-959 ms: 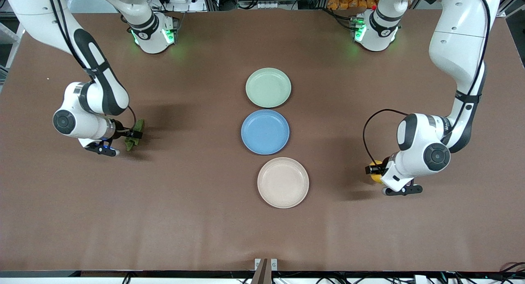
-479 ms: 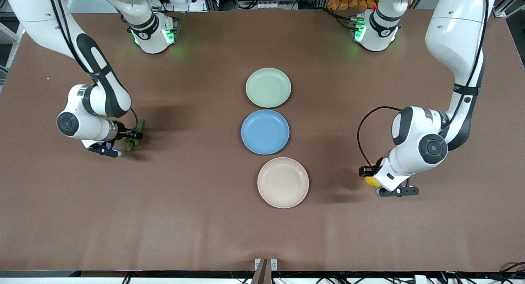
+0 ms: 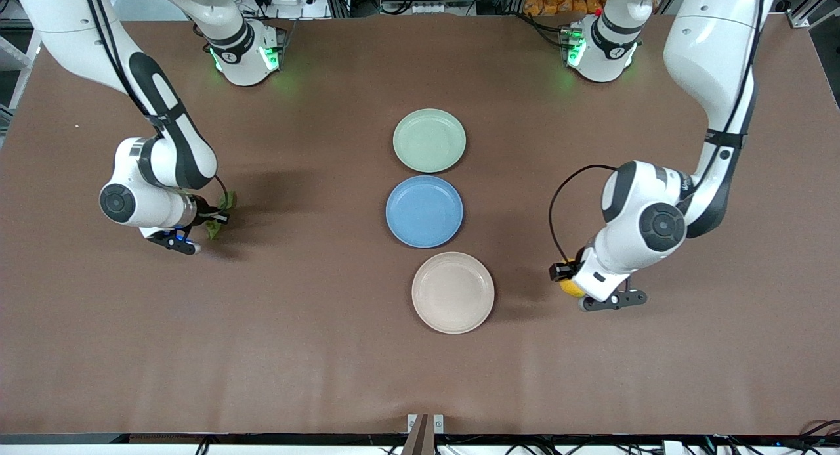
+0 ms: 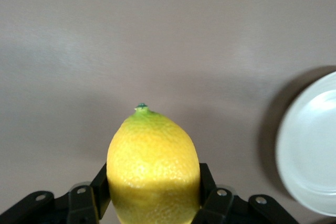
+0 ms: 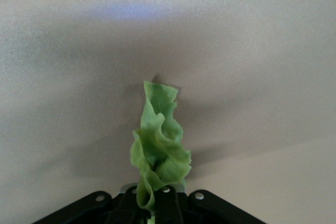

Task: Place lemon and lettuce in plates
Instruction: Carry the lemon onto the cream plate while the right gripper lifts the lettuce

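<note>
My left gripper (image 3: 564,278) is shut on the yellow lemon (image 3: 572,288) and holds it above the table beside the beige-white plate (image 3: 453,292), toward the left arm's end. In the left wrist view the lemon (image 4: 152,166) sits between the black fingers (image 4: 101,190), and the beige-white plate's rim (image 4: 307,145) shows at the edge. My right gripper (image 3: 216,218) is shut on the wrinkly green lettuce (image 3: 220,213) down at the table top at the right arm's end. The lettuce (image 5: 157,145) is gripped by the closed jaws in the right wrist view. The mint green plate (image 3: 429,140) lies farthest from the camera.
A blue plate (image 3: 424,211) lies between the mint green plate and the beige-white plate in the table's middle. The brown table (image 3: 315,350) spreads wide around them.
My left gripper has carried the lemon toward the beige-white plate. My right gripper has moved down slightly and closed on the lettuce.
</note>
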You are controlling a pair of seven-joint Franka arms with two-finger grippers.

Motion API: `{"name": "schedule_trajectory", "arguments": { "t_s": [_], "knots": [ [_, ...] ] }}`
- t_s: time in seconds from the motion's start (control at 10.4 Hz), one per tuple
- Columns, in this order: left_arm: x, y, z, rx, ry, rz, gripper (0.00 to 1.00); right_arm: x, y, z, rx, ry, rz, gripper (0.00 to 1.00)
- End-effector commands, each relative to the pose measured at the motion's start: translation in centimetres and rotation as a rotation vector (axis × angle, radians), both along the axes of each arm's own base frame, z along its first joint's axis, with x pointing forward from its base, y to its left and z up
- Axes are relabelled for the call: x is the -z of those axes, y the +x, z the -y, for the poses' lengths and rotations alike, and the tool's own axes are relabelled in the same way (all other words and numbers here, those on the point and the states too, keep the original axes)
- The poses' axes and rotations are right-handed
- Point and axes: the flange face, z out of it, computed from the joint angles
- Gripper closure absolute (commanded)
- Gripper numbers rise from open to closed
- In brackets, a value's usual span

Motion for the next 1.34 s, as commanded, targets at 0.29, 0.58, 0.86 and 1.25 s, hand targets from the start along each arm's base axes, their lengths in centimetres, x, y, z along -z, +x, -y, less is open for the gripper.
{"name": "schedule_trajectory", "arguments": {
  "t_s": [0.29,0.58,0.86,1.25],
  "knots": [
    [-0.3,-1.5,10.2,-0.186,-0.031,0.016,1.00,-3.4,2.2,-0.1,-0.001,0.011,-0.099,1.00],
    [1.7,-3.1,15.4,-0.249,-0.095,0.079,1.00,-5.0,2.2,-2.1,-0.020,0.044,-0.187,1.00],
    [3.3,-3.9,17.9,-0.299,-0.148,0.125,1.00,-6.5,2.0,-5.4,0.007,0.132,-0.250,1.00],
    [3.9,-3.9,18.8,-0.345,-0.192,0.161,1.00,-9.0,1.4,-11.0,0.106,0.191,-0.352,1.00]
  ]
}}
